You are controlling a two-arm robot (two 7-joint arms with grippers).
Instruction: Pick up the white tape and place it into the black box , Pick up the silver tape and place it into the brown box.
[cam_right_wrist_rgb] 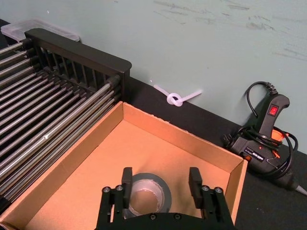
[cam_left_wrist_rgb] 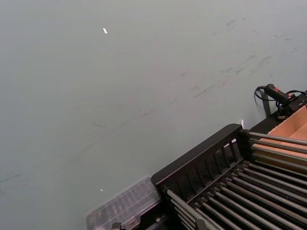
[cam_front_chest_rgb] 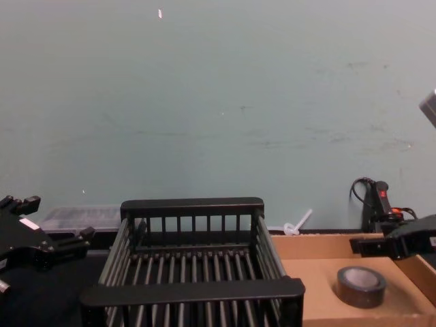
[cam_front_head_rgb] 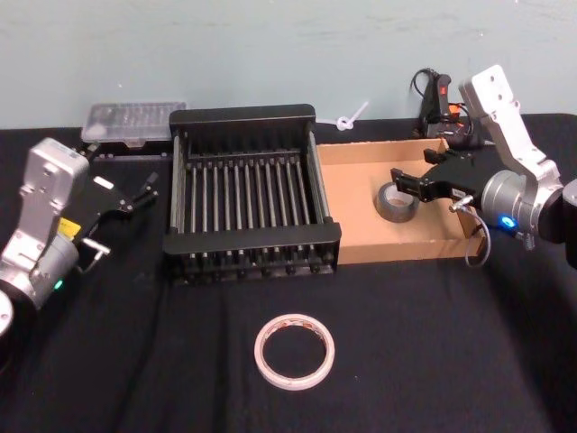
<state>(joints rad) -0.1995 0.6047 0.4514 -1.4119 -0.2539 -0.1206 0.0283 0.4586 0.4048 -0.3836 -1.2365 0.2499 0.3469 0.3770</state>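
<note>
White tape (cam_front_head_rgb: 294, 351) is lying flat on the black worktop (cam_front_head_rgb: 433, 361) nearest the robot, in front of the black box (cam_front_head_rgb: 251, 206) and well apart from both hands, so that half isn't done yet imo. Silver tape (cam_front_head_rgb: 395, 202) already sits on the floor of the brown box (cam_front_head_rgb: 352, 216), w/ the right hand (cam_front_head_rgb: 410, 183) hovering just over it, fingers spread wide and holding nothing; wrist cam shows the roll (cam_right_wrist_rgb: 146, 193) between the open fingers (cam_right_wrist_rgb: 126, 179). Looks like a release, so best move is prob lift straight up w/o clipping the roll or the cardboard wall. Left hand (cam_front_head_rgb: 135, 194) is off to the left of the black box, open and empty; it'd need to come down square over the thin ring. Can't tell if the right fingers touch the roll. Farther back there's a clear case (cam_front_head_rgb: 131, 120) and a hot glue gun (cam_right_wrist_rgb: 263, 132) by the wall, partly cut off.
</note>
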